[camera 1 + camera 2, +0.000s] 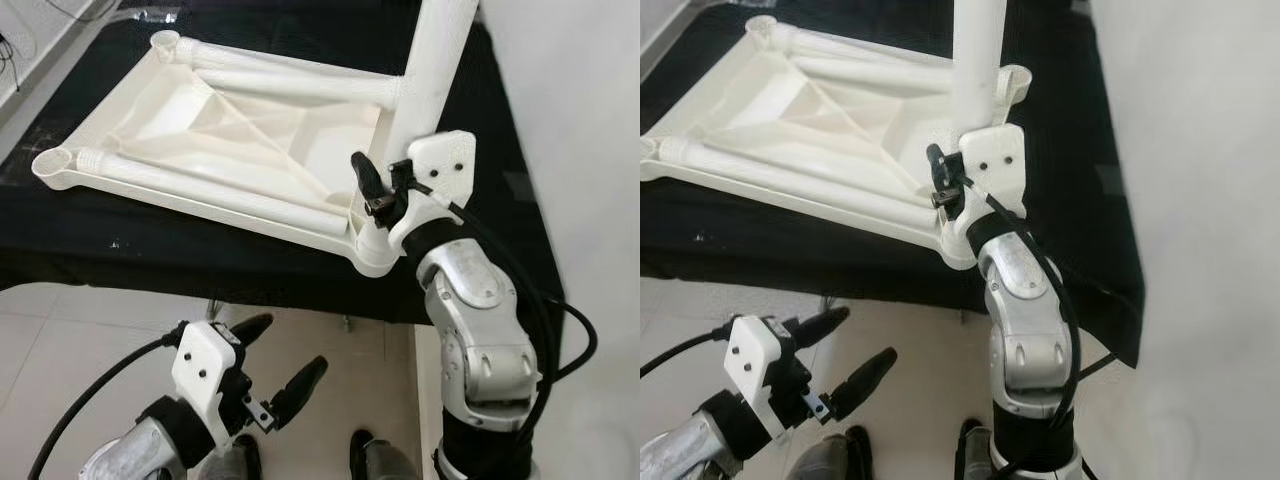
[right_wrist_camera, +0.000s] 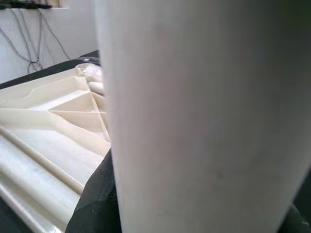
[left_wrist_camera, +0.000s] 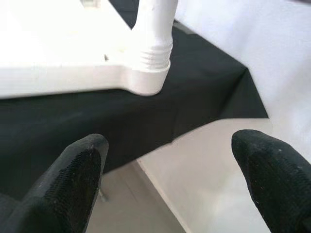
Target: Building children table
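The white plastic table top (image 1: 230, 130) lies upside down on a black cloth. A white table leg (image 1: 435, 60) stands upright in its near right corner socket (image 3: 146, 80). My right gripper (image 1: 385, 190) is shut on the leg just above that socket; one black finger (image 1: 366, 180) shows on the leg's left side and the other is hidden behind it. The leg (image 2: 204, 116) sits very close in the right wrist view. My left gripper (image 1: 275, 355) hangs open and holds nothing, high over the floor in front of the cloth's edge.
Open sockets sit at the far left corner (image 1: 165, 42) and the near left corner (image 1: 52, 165). The black cloth (image 1: 150, 250) drapes over the front edge. A white wall (image 1: 580, 120) stands close on the right. Tiled floor (image 1: 80, 340) and my feet (image 1: 365, 450) lie below.
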